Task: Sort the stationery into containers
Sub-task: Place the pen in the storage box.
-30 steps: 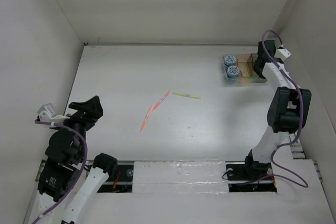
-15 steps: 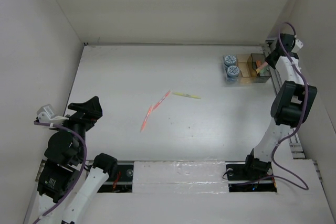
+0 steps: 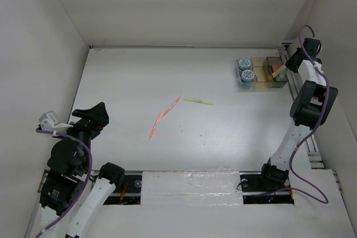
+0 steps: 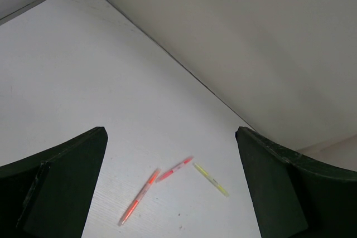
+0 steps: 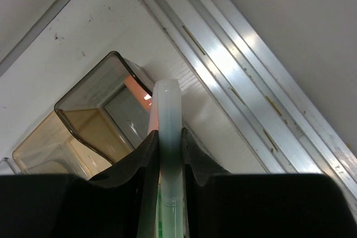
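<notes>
The right gripper (image 5: 167, 144) is clamped on a slim translucent marker (image 5: 167, 110), pale with an orange glow near its tip and green lower down. The marker runs up the middle of the right wrist frame. Its tip sits by the right-hand corner of the smoky grey end compartment (image 5: 95, 90) of the small clear three-box plastic organiser (image 3: 260, 77), in the upper right of the overhead frame.

To drop it well, I judge the tip should be carried fully over that compartment's mouth before the fingers part. The box is narrow, so a release at the rim could send the marker onto the aluminium rail (image 5: 240, 76) beside it. A steep tilt should help it slide in.

The right wrist view shows the grip and the rim closely, and an orange marker inside the smoky compartment. The overhead view cannot show how high the marker hangs. It does show two round blue-and-white pots (image 3: 244, 64) in the organiser's left end, and loose pens near the frame's middle. The left wrist view shows the left gripper (image 4: 170, 137) spread wide and holding nothing. Below it lie an orange pen (image 4: 139, 196), a red pen (image 4: 174, 169) and a yellow pen (image 4: 211, 179).
</notes>
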